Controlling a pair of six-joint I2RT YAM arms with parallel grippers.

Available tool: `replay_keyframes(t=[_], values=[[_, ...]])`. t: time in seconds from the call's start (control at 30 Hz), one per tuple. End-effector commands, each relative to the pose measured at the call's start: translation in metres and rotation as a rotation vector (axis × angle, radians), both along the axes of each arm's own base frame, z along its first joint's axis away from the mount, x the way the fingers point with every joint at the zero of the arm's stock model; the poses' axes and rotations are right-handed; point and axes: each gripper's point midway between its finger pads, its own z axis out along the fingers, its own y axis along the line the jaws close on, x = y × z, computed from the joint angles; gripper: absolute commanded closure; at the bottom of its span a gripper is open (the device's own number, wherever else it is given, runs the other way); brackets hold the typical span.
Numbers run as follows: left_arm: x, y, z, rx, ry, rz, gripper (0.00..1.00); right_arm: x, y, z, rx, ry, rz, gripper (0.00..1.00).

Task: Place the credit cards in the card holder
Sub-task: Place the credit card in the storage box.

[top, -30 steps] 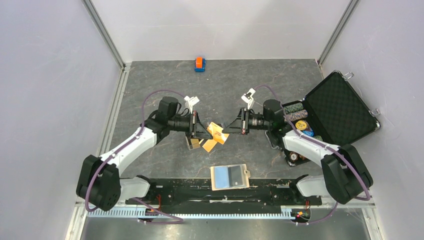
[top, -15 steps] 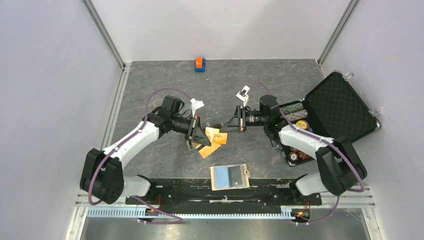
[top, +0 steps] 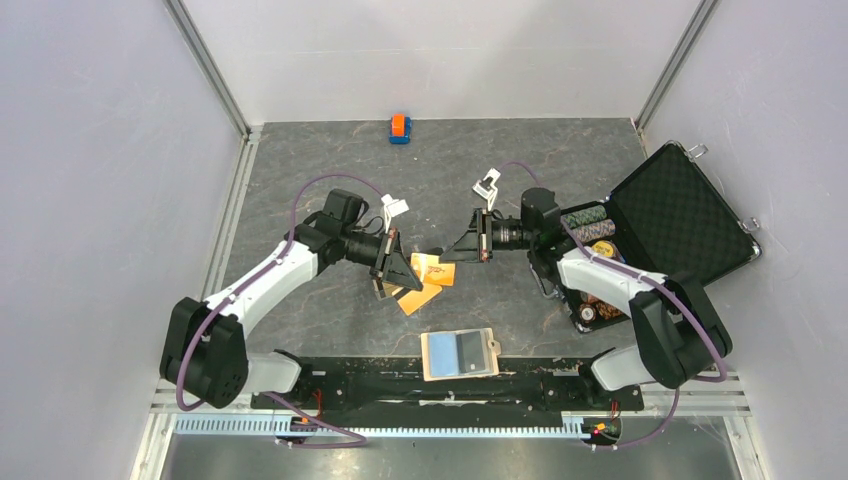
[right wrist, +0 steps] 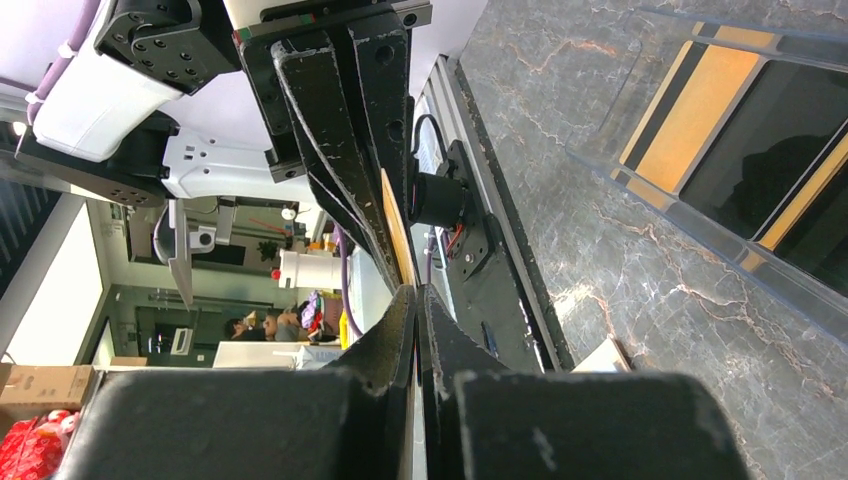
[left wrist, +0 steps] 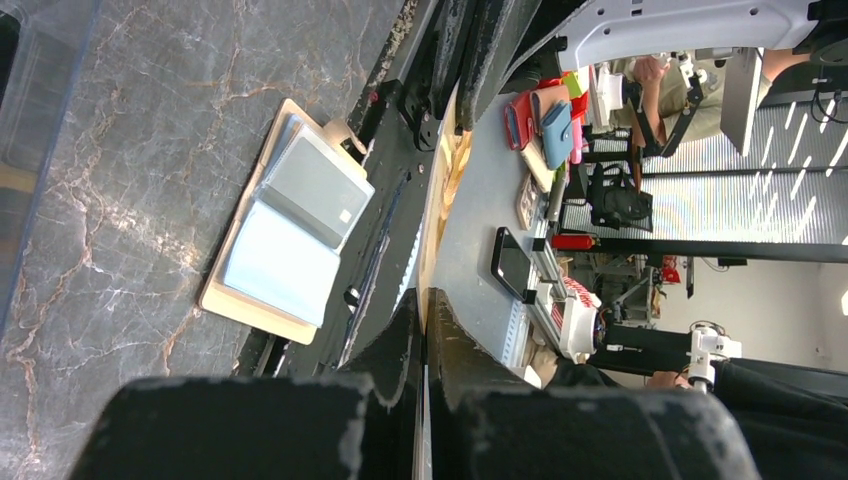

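Nearest the arms' bases, the flat tan card holder (top: pixel 490 358), a tab on one edge, lies on the dark marbled counter (top: pixel 330 180). A light blue sleeve (top: pixel 438 353) and a grey sleeve (top: pixel 467 350) show inside it.

Just beyond it we find the work in hand. The right jaws are pinched fully together on the edge of a thin, stiff orange card (top: pixel 433 270), which appears raised off the counter. The left jaws, also closed tight, press in beside it; whether they grip it too we cannot tell. A second orange card (top: pixel 420 298) lies flat beneath.

We judge this a mid-air regrasp before loading. The next move calls for squaring the card's short edge to a pocket mouth and sliding it in at a shallow angle.

Farther back sit a foam-lined black case (top: pixel 680 215), stacked poker chips (top: pixel 590 225) and a small orange-and-blue block (top: pixel 400 128).
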Motion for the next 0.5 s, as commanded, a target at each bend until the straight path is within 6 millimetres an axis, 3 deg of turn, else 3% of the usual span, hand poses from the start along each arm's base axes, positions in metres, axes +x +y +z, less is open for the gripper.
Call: replay_keyframes(t=[0.0, 0.47], values=[[-0.016, 0.008, -0.004, 0.009, 0.064, -0.041, 0.98, 0.05, -0.015, 0.035, 0.056, -0.142, -0.159, 1.0], [-0.004, 0.011, -0.002, 0.019, 0.063, -0.005, 0.87, 0.061, -0.03, 0.042, 0.059, -0.157, -0.202, 1.0]])
